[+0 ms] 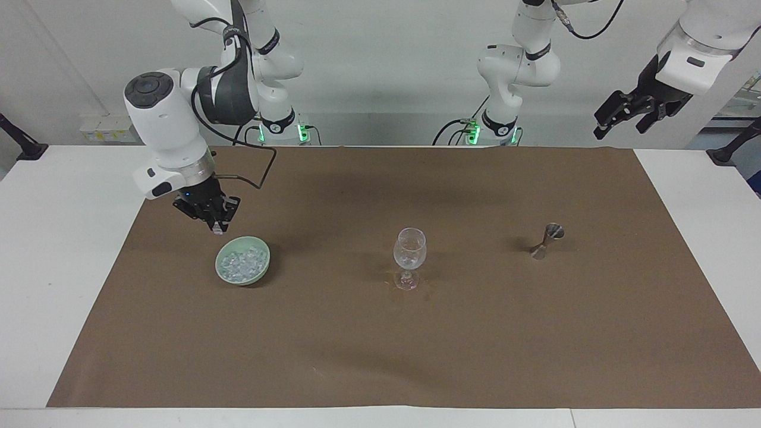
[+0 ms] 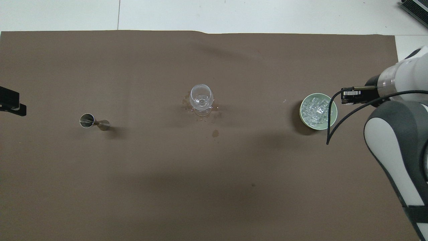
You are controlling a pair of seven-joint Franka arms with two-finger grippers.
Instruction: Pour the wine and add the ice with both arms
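Right gripper (image 1: 219, 227) — raised, clamped, over bowl (image 1: 261, 268)

No readable text, labels, brands or numbers in either view — nothing legible on the arms, the table or the things on it.
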